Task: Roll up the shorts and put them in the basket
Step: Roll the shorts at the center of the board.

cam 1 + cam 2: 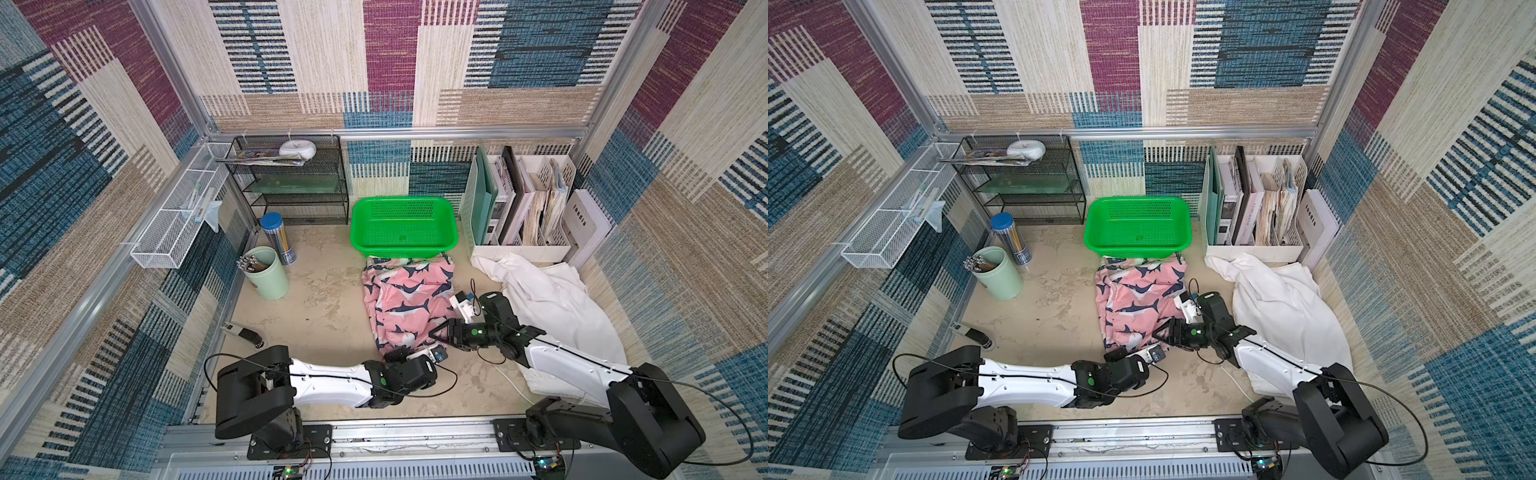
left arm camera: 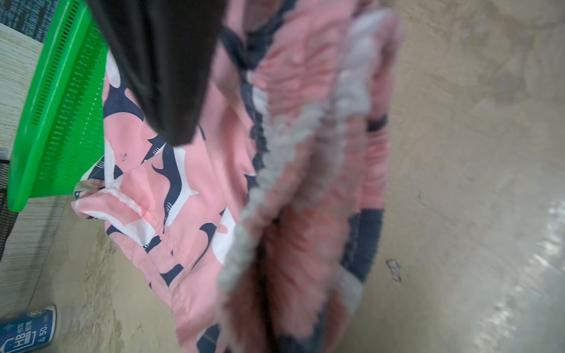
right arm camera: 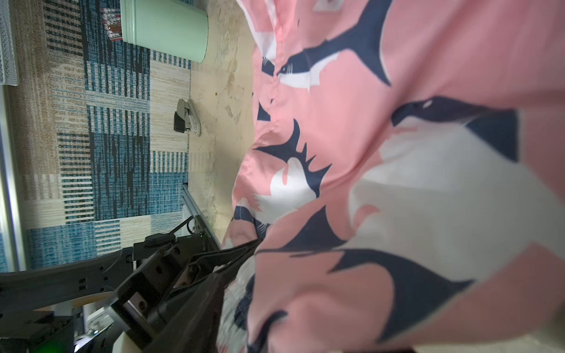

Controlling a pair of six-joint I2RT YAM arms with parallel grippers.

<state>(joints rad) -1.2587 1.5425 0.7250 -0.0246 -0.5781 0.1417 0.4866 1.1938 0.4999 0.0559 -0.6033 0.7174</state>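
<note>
The pink shorts (image 1: 405, 303) (image 1: 1138, 299) with the navy-and-white shark print lie crumpled mid-table, just in front of the green basket. At their near end my left gripper (image 1: 399, 354) (image 1: 1118, 354) is shut on the gathered waistband (image 2: 293, 171). My right gripper (image 1: 436, 332) (image 1: 1160, 332) is at the shorts' near right edge with its fingers spread open against the cloth. Its wrist view is filled by the shark print (image 3: 397, 152), with the left gripper's fingers (image 3: 214, 275) beside it. A white cloth lies in a heap at the right, partly under the right arm.
A green basket (image 1: 403, 248) stands behind the pink shorts. A white file organizer (image 1: 523, 203) is at the back right and a black mesh shelf (image 1: 291, 183) at the back left. A mint cup (image 1: 268, 274), a pencil jar (image 1: 278, 239) and a small stapler-like tool (image 1: 243, 332) are at the left.
</note>
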